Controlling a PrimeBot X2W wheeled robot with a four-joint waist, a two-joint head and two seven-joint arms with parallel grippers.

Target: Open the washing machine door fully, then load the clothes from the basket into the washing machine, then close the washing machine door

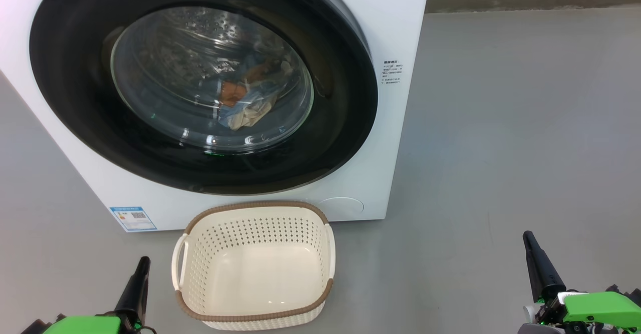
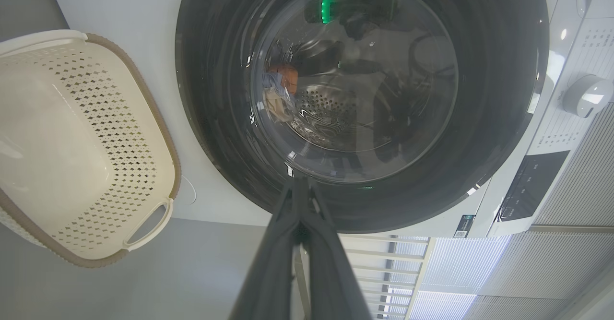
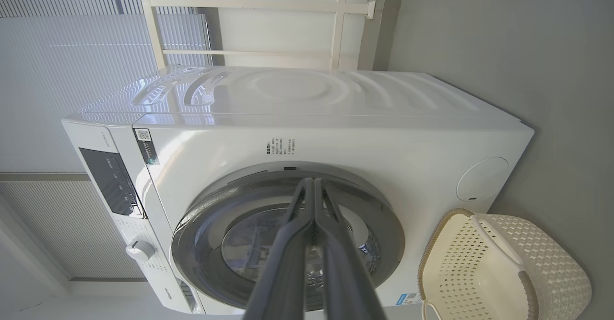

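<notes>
The white washing machine [image 1: 395,28] stands on the floor with its round black-rimmed door [image 1: 65,118] closed against its front. Through the door's glass I see the clothes [image 1: 245,101], a blue, orange and cream bundle, lying in the steel drum; they also show in the left wrist view [image 2: 280,87]. The cream perforated basket [image 1: 328,254] sits empty on the floor just in front of the machine. My left gripper [image 1: 143,263] is shut at the lower left, beside the basket. My right gripper [image 1: 528,236] is shut at the lower right, well clear of basket and machine. Both hold nothing.
Grey floor [image 1: 501,148] stretches open to the right of the machine. A round service flap [image 1: 343,206] sits low on the machine's front and a blue label [image 1: 132,219] at its lower left corner. The control panel and dial [image 2: 587,94] are along the machine's top.
</notes>
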